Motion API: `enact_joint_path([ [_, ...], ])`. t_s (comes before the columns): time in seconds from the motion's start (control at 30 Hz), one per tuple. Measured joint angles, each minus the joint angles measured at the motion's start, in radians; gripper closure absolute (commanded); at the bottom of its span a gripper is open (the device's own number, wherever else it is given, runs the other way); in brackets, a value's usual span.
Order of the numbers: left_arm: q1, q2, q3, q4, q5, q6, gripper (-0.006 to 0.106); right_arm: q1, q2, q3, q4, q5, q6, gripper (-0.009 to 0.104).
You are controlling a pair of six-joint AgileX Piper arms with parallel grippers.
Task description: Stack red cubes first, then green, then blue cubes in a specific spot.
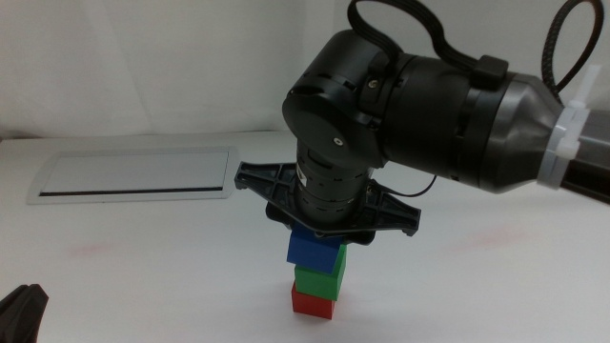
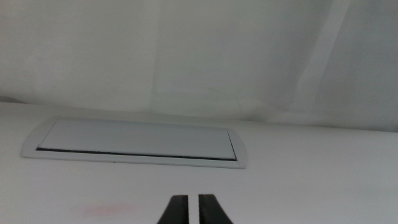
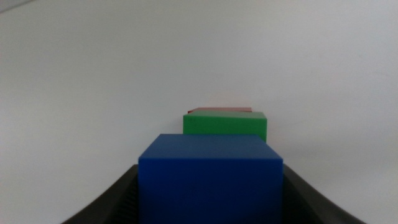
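On the white tabletop stands a stack with the red cube [image 1: 312,304] at the bottom, the green cube [image 1: 319,277] on it and the blue cube [image 1: 315,251] held above them, slightly to the left. My right gripper [image 1: 320,236] reaches down from the right and is shut on the blue cube. The right wrist view shows the blue cube [image 3: 210,180] filling the space between the jaws, with the green cube [image 3: 225,127] and a sliver of the red cube [image 3: 221,110] beyond it. My left gripper [image 1: 19,314] waits at the lower left corner, shut and holding nothing.
A long grey-rimmed rectangular panel [image 1: 133,174] lies flat at the back left, also seen in the left wrist view [image 2: 137,140]. The right arm's bulky wrist hangs over the stack. A white wall backs the table.
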State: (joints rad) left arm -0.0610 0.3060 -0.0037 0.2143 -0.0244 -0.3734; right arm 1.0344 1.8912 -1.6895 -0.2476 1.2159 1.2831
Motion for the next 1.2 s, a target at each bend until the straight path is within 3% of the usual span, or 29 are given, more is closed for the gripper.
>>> enact_joint_path([
  [0.97,0.0,0.0,0.0,0.0,0.0,0.014,0.103,-0.02,-0.011,0.002,0.009,0.0,-0.175,0.097],
  [1.2,0.0,0.0,0.0,0.0,0.0,0.014,0.103,-0.027,-0.049,0.071,0.007,0.002,-0.147,0.097],
])
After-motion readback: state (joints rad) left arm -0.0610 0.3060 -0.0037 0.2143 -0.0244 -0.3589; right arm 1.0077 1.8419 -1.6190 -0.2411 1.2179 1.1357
